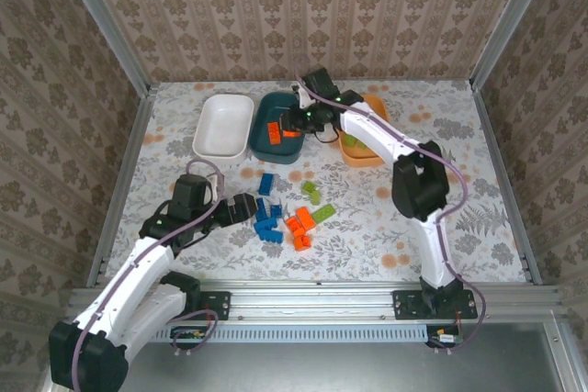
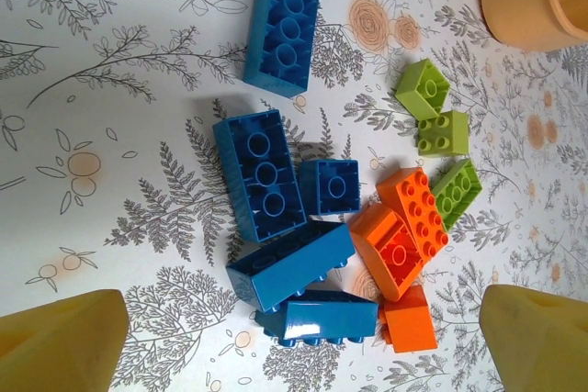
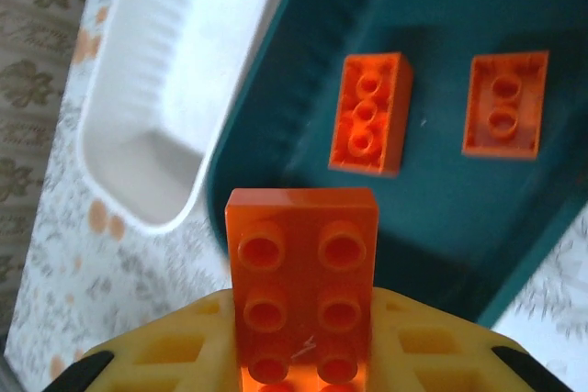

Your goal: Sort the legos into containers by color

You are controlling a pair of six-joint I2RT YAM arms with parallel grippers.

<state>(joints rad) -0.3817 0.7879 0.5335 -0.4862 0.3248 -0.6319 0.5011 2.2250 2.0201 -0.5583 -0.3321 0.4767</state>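
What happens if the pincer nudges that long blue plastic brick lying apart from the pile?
The long blue plastic brick looks blocky and rigid, so it probably won't bend. Lying flat on a broad face, it would likely slide across the flowered tabletop rather than roll or tip. Its glossy sides may be slippery.

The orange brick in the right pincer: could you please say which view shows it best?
The right wrist view: the orange brick is close, studs plain, the dark teal bin behind. In the top external view it is barely discernible by the right pincer.
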